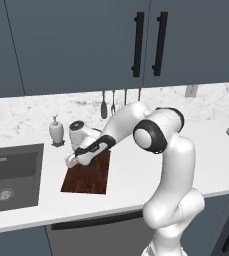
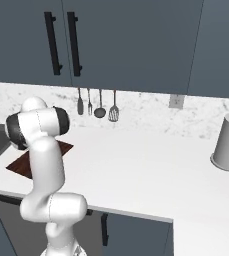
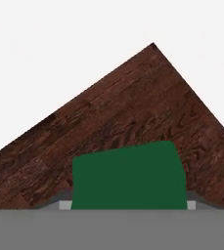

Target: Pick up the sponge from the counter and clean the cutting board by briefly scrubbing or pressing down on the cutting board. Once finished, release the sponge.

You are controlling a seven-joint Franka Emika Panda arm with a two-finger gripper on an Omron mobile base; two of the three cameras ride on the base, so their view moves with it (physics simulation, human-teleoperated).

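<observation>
Sponge (image 3: pixel 129 177), green top, unlabelled, gripped over cutting board (image 3: pixel 133 112).

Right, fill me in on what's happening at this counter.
The white robot arm is cleaning the cutting board on the counter, just right of the sink. Its gripper is shut on the sponge, green side facing the hand camera, and is reaching down at the board's far left corner. The hand view shows the sponge right over the wood, so it looks mid-scrub, with the sponge not yet released.
</observation>
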